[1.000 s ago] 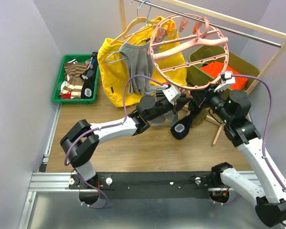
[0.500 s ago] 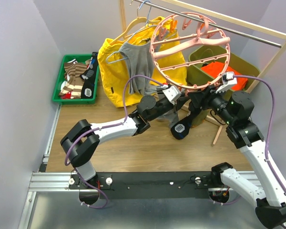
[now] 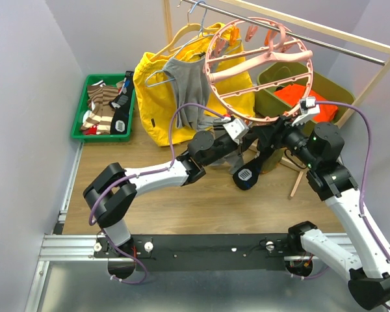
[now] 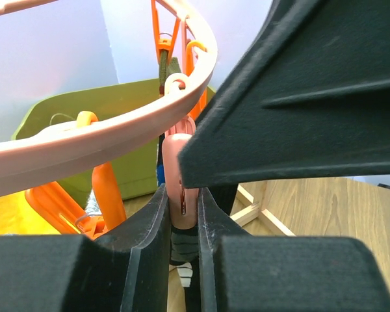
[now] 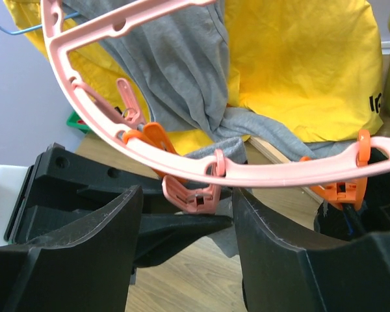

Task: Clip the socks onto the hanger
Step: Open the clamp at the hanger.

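The hanger, a pink ring with spokes, hangs from the rod at the back. My left gripper is shut on a pink clip under the ring's near rim. A black-grey sock's striped cuff sits between the fingers just below that clip. The sock hangs down with its white sole patch showing. My right gripper is open, its jaws on either side of the same pink clip. The left gripper's fingers lie just under the clip. Orange clips hang nearby.
A green tray at the back left holds striped socks. A yellow jacket and a grey shirt hang behind the ring. An olive bin with orange cloth and a wooden rack leg stand at the right.
My right gripper has shifted slightly left, closer to the ring's near rim and the left gripper. The hanging sock has not visibly moved. The left arm has barely moved.
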`<state>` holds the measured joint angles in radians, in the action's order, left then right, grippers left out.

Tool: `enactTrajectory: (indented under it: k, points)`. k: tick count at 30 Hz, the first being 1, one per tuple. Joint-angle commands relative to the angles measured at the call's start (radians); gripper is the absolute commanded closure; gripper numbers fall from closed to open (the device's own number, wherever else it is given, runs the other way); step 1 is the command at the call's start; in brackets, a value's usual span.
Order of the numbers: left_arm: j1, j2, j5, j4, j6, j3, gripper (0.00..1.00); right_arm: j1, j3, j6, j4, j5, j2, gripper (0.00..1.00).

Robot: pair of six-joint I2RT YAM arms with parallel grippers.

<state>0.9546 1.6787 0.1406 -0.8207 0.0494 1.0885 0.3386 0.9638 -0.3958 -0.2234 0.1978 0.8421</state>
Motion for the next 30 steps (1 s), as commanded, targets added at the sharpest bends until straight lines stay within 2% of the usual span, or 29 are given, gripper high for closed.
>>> enactTrajectory:
  k: [1, 8, 12, 14, 18, 19, 21, 24, 28, 30]
  points:
    - [0.016, 0.004, -0.03, -0.015, -0.01, -0.006, 1.0, 0.004, -0.019, -0.006, 0.059, -0.032, 0.005, 0.36]
    - [0.03, -0.004, -0.044, -0.015, -0.006, -0.021, 1.0, 0.002, -0.02, -0.017, 0.09, -0.037, 0.021, 0.43]
    - [0.032, -0.005, -0.049, -0.011, -0.005, -0.021, 1.0, 0.0, -0.017, -0.012, 0.088, -0.031, 0.028, 0.53]
    - [0.032, -0.007, -0.05, -0.008, 0.0, -0.019, 0.96, 0.002, -0.019, -0.003, 0.079, -0.034, 0.025, 0.57]
    - [0.032, -0.02, -0.078, 0.0, -0.002, -0.024, 0.81, 0.002, -0.017, 0.012, 0.055, -0.043, 0.015, 0.7]
    - [0.032, -0.027, -0.084, 0.003, -0.005, -0.025, 0.74, 0.002, -0.017, 0.018, 0.046, -0.044, 0.011, 0.72]
    - [0.032, -0.036, -0.099, 0.011, -0.011, -0.03, 0.7, 0.002, -0.016, 0.023, 0.038, -0.046, 0.008, 0.78]
    - [0.03, -0.057, -0.099, 0.02, -0.01, -0.035, 0.6, 0.002, -0.017, 0.026, 0.03, -0.049, 0.005, 0.84]
    - [0.032, -0.102, -0.09, 0.025, 0.009, -0.05, 0.4, 0.002, -0.007, 0.018, 0.026, -0.049, 0.011, 0.9]
    - [0.03, -0.123, -0.084, 0.028, 0.024, -0.064, 0.36, 0.002, 0.009, 0.014, 0.016, -0.054, 0.017, 0.92]
